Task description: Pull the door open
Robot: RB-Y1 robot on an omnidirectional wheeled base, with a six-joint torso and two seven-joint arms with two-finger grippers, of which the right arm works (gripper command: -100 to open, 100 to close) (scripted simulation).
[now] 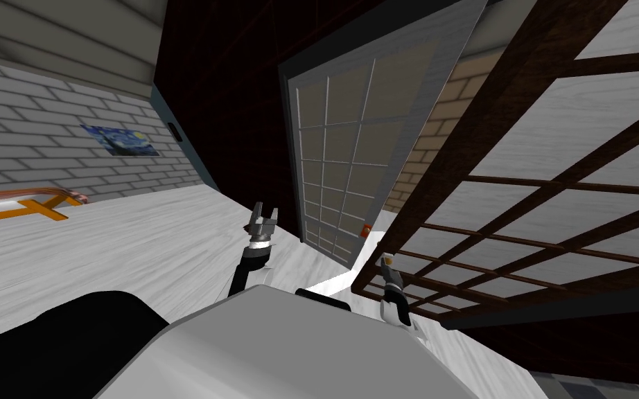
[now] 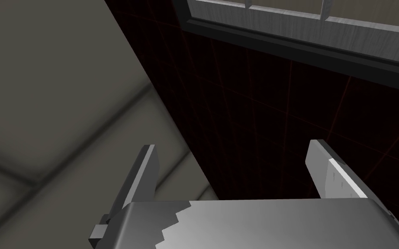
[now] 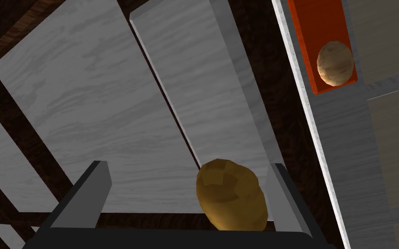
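A dark brown lattice door (image 1: 519, 173) with white panels stands swung out on my right. Its gold knob (image 3: 231, 201) sits between the fingers of my right gripper (image 3: 188, 168), close against one finger (image 3: 283, 194) and well clear of the other. That gripper (image 1: 386, 263) is open and sits at the door's edge. Beyond it is a grey-framed door (image 1: 353, 138) with many panes, carrying a second knob (image 3: 335, 62) on an orange plate (image 1: 365, 231). My left gripper (image 1: 264, 218) is raised in front of a dark wall, open and holding nothing (image 2: 233, 147).
A dark wall (image 1: 228, 104) runs left of the grey door. A white brick wall with a blue painting (image 1: 120, 140) and an orange rail (image 1: 27, 204) lie far left. White floor (image 1: 138, 242) spreads ahead on the left.
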